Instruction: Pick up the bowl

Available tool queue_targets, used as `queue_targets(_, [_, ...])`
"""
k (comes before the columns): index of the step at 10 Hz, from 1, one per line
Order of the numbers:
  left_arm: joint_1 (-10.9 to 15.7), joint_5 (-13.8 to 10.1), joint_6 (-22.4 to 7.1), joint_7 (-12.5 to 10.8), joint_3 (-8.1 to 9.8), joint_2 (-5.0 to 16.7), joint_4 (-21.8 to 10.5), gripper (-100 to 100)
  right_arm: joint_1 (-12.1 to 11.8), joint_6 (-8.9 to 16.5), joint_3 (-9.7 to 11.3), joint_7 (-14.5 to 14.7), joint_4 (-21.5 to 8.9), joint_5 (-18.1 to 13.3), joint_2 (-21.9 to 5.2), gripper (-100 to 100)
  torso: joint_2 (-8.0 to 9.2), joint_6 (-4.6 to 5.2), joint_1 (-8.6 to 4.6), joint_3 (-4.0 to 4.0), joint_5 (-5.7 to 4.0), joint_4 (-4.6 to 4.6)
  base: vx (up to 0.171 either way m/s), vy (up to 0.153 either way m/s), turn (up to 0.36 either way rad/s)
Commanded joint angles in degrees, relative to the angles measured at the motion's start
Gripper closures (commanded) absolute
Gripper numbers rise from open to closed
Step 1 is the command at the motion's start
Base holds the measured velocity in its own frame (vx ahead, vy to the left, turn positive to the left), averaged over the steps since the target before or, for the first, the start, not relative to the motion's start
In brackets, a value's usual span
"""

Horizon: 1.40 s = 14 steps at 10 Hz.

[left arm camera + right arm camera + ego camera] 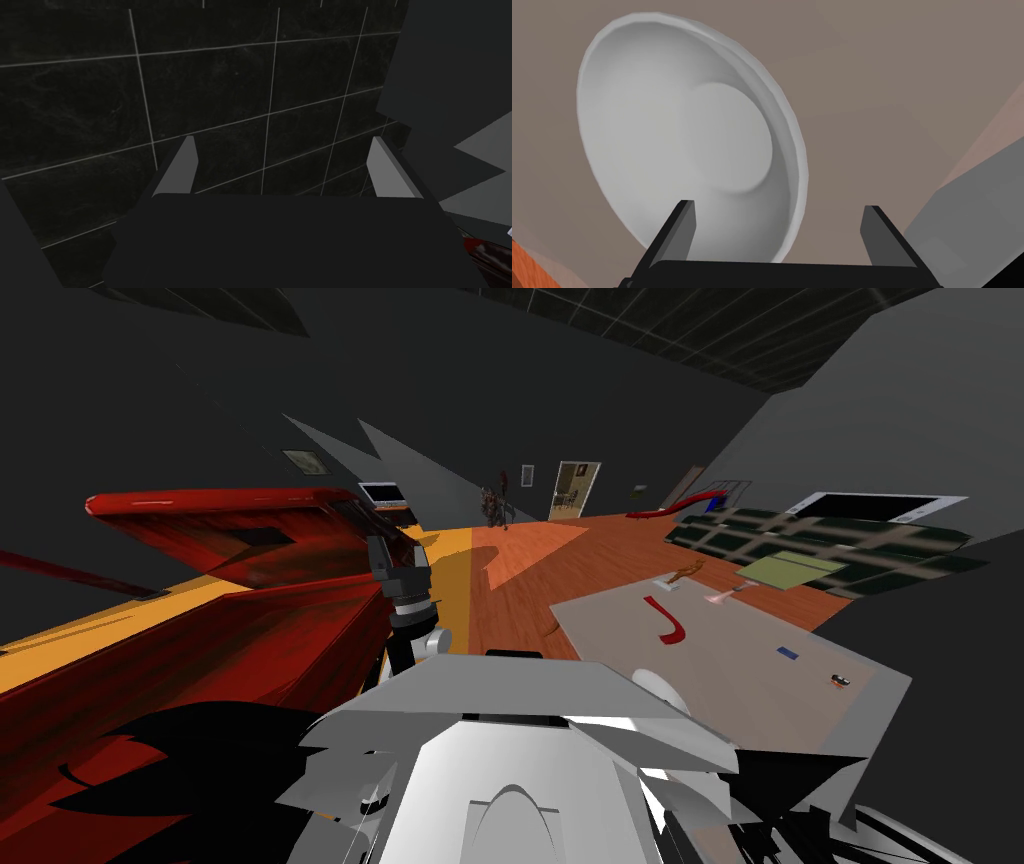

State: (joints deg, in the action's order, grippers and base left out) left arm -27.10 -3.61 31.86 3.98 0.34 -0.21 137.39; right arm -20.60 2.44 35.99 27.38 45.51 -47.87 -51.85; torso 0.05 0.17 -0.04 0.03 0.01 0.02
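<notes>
R gripper (777, 206) spread over white bowl (682, 135), mouth facing it.

Bowl (682, 145) on surface (912, 75) to my R, R gripper (777, 205) close over its rim.

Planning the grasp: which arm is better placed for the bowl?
Right: the right end effector is open at the white bowl on the grey-brown table, rim between its fingers. The left end effector, open too, is raised, facing away.
</notes>
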Motion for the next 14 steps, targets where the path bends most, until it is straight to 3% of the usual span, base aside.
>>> queue_targets(1, [0.0, 0.0, 0.0, 0.0, 0.00, 0.0, 0.0, 0, 0.5, 1.0, 0.2, 0.4, -0.8, -0.2, 1.8, -100, 0.00, 0.00, 0.00, 0.00, 0.00, 0.00, 0.007, -0.039, 0.053])
queue_targets(4, [0.0, 0.0, 0.0, 0.0, 0.01, 0.0, 0.0, 0, 1.2, 2.6, 0.5, 0.9, -2.1, -0.4, 4.4, -100, 0.00, -0.01, -0.32, 0.00, -0.07, 0.00, 0.000, -0.087, 0.043])
queue_targets(5, [0.0, 0.0, 0.0, 0.0, 0.01, 0.0, 0.0, 0, 1.0, 2.5, 1.0, 0.7, -1.4, 0.0, 3.5, -100, 0.00, -0.01, -0.36, 0.00, -0.08, 0.00, -0.001, -0.043, 0.015])
queue_targets(6, [0.0, 0.0, 0.0, 0.0, 0.00, 0.0, 0.0, 0, 1.1, 2.6, 1.0, 0.7, -1.5, 0.0, 3.7, 100, 0.00, 0.00, -0.19, 0.00, -0.05, 0.00, 0.000, -0.009, -0.001])
queue_targets(10, [0.0, 0.0, 0.0, 0.0, 0.00, 0.0, 0.0, 0, 1.1, 2.7, 0.9, 0.7, -1.5, 0.0, 3.6, 100, -0.07, 0.01, -0.01, -0.07, -0.02, -0.08, 0.001, -0.001, 0.003])
queue_targets(11, [0.0, 0.0, 0.0, 0.0, 0.00, 0.0, 0.0, 0, 1.1, 2.7, 0.9, 0.6, -1.5, 0.1, 3.6, 0, -0.05, -0.02, 0.02, -0.05, 0.01, -0.04, 0.000, 0.000, 0.000])
queue_targets(12, [0.0, 0.0, 0.0, 0.0, 0.00, 0.0, 0.0, 0, 0.5, 1.0, 0.2, 0.4, -0.8, -0.2, 1.8, 100, -0.04, -0.03, 0.05, -0.04, 0.04, -0.04, 0.008, 0.066, -0.067])
queue_targets(14, [0.0, 0.0, 0.0, 0.0, -0.01, 0.0, 0.0, 0, 0.1, 0.3, 0.1, 0.1, -0.2, 0.0, 0.4, 100, 0.00, 0.02, 0.40, -0.01, 0.13, -0.03, -0.006, 0.090, -0.048])
